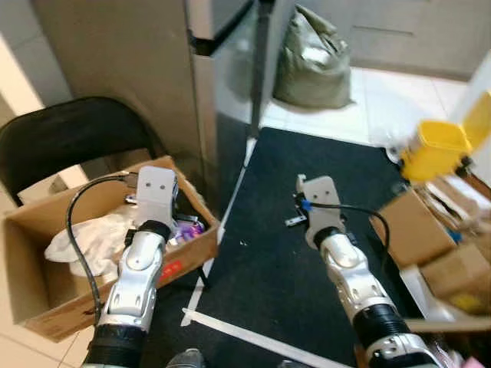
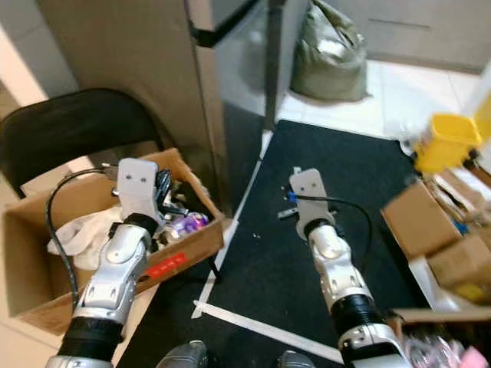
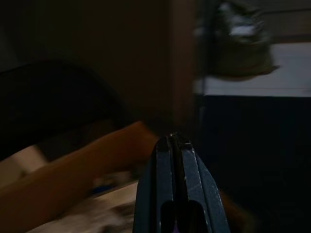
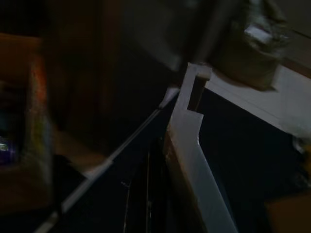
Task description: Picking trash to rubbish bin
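Note:
An open cardboard box [image 1: 40, 285] on a chair at my left holds crumpled white paper [image 1: 86, 239] and a purple wrapper [image 1: 188, 228]. My left gripper [image 3: 177, 141] hangs over the box's right half, its two black fingers pressed together with nothing seen between the tips. My right arm reaches out over the black mat [image 1: 268, 261]. The right gripper [image 4: 167, 160] is shut on a long white-faced cardboard strip [image 4: 192, 145], which runs out past the fingers. In the eye views the right wrist block [image 1: 319, 192] hides most of this.
A black folding chair [image 1: 69, 134] stands under the box, with a grey cabinet [image 1: 222, 92] beside it. A tied green sack [image 1: 311, 61] sits at the back. A yellow container [image 1: 439, 147] and several cardboard boxes [image 1: 414, 230] crowd the right. White tape [image 1: 253, 330] crosses the mat.

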You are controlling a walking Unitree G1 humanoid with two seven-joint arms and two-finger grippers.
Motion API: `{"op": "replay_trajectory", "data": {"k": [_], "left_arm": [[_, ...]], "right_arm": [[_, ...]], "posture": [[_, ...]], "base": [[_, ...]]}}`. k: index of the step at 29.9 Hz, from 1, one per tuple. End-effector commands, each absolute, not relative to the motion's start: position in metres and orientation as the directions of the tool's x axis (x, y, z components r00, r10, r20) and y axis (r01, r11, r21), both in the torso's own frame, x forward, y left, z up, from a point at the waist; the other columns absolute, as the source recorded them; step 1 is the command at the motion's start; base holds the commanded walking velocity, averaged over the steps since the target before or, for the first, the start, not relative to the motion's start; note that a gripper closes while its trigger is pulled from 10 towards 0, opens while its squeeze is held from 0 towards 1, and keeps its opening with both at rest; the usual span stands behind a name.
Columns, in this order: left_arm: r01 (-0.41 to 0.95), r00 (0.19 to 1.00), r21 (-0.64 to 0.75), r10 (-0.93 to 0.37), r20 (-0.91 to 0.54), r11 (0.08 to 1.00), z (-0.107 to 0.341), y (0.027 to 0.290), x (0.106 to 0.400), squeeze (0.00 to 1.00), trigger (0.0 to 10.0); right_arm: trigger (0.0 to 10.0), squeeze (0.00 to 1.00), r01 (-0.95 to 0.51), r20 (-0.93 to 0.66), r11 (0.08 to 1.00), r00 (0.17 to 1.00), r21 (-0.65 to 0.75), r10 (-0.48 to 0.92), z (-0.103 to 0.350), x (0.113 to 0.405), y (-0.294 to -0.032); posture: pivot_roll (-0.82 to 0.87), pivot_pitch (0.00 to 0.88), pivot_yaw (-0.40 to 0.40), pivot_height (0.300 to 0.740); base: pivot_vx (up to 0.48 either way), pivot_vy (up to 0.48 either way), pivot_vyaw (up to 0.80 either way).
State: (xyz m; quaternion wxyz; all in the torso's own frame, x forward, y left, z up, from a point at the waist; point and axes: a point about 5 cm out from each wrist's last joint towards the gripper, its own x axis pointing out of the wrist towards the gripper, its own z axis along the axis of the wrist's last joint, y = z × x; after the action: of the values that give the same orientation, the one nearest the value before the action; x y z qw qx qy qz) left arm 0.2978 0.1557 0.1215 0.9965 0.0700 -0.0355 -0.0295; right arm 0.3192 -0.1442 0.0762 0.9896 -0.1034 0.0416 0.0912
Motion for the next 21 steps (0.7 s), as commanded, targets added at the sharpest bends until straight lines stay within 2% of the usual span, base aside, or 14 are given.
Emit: {"op": "replay_trajectory", "data": {"k": [1,21], "left_arm": [[0.051,0.997,0.151,-0.059,0.052,0.987,0.1194,0.1578,0.2968,0.00,10.0],[0.056,0.997,0.152,-0.064,0.048,0.987,0.1194,0.1574,0.2970,0.00,10.0]], "right_arm": [[10.0,0.00,-0.200,-0.109,0.960,0.977,-0.195,0.181,0.0740,0.3181,-0.1404],[10.0,0.00,-0.219,-0.099,0.959,0.974,-0.182,0.203,0.0746,0.3161,-0.1376]], "posture": [[0.05,0.034,-0.026,0.740],[0.05,0.039,-0.022,0.740]], "base": [[0.300,0.000,0.64],[0.299,0.000,0.66]]}}
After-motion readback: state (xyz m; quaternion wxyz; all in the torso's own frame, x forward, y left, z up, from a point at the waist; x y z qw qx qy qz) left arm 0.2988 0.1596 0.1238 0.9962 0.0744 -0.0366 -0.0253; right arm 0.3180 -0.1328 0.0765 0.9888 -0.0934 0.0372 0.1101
